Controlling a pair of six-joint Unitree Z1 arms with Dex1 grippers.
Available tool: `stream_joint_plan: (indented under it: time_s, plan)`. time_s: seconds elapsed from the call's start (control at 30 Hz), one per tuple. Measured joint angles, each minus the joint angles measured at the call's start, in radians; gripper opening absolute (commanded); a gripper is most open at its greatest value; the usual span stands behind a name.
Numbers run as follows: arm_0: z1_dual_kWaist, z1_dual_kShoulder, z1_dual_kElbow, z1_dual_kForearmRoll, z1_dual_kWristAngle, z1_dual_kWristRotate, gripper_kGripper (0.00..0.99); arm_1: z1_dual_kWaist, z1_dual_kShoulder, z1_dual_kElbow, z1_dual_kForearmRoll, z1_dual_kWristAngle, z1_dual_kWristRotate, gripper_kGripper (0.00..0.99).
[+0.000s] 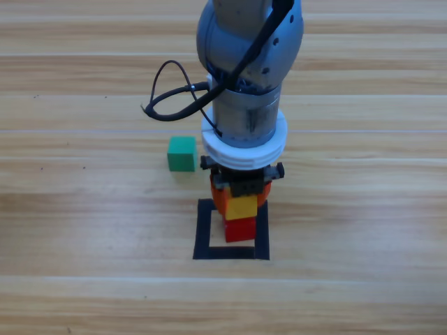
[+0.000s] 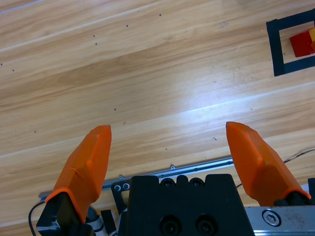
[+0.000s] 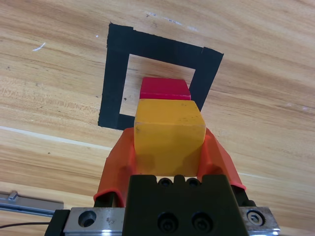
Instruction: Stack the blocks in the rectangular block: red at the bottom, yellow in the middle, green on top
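While the yellow cube (image 1: pixel 242 207) hangs pinched in the right gripper (image 1: pixel 241 202), the high view shows it just above the red cube (image 1: pixel 239 229), which sits inside the black tape square (image 1: pixel 203 230). The green cube (image 1: pixel 181 153) waits on the wood outside the square, near its upper-left corner. In the left wrist view, the left gripper (image 2: pixel 170 147) hovers well apart with its jaws spread wide on nothing. In the right wrist view, both jaws press the yellow cube's sides, with the red cube showing just beyond it. Judging by this, the middle block is being placed; next calls for squaring yellow over red, lowering, then releasing.
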Motion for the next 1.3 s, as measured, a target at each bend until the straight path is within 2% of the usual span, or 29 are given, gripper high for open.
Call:
stream_joint_plan:
  time_s: [0.27, 0.5, 0.53, 0.57, 0.63, 0.67, 0.9, 1.03, 1.23, 1.27, 1.3]
  plan:
    - [0.000, 0.000, 0.000, 0.000, 0.001, 0.000, 0.990, 0.000, 0.024, -0.004, 0.000, -0.001, 0.000, 0.006]
    - [0.000, 0.000, 0.000, 0.000, 0.001, 0.000, 0.990, 0.001, 0.025, -0.010, 0.000, -0.001, 0.000, 0.245]
    - [0.000, 0.000, 0.000, 0.000, 0.001, 0.000, 0.990, 0.001, 0.025, -0.010, 0.000, -0.001, 0.000, 0.347]
    - [0.000, 0.000, 0.000, 0.000, 0.001, 0.000, 0.990, 0.001, 0.025, -0.010, 0.000, -0.001, 0.000, 0.500]
    - [0.000, 0.000, 0.000, 0.000, 0.001, 0.000, 0.990, 0.001, 0.025, -0.010, 0.000, -0.001, 0.000, 0.904]
    - [0.000, 0.000, 0.000, 0.000, 0.001, 0.000, 0.990, 0.002, 0.025, -0.010, 0.000, -0.001, 0.000, 0.968]
    - [0.000, 0.000, 0.000, 0.000, 0.001, 0.000, 0.990, 0.007, 0.026, -0.012, 0.002, -0.048, -0.010, 0.990]
    - [0.000, 0.000, 0.000, -0.001, 0.001, 0.000, 0.990, 0.032, -0.011, -0.021, 0.002, -0.094, -0.046, 0.990]
    - [0.001, 0.009, -0.008, -0.037, 0.004, 0.000, 0.989, 0.098, -0.296, 0.005, -0.002, -0.153, -0.097, 0.989]
    - [0.003, 0.025, -0.032, -0.038, 0.004, 0.000, 0.983, 0.105, -0.359, 0.046, -0.015, -0.161, -0.105, 0.988]
    - [0.013, 0.077, -0.097, -0.040, -0.006, -0.006, 0.976, 0.111, -0.465, 0.177, -0.071, -0.176, -0.130, 0.986]
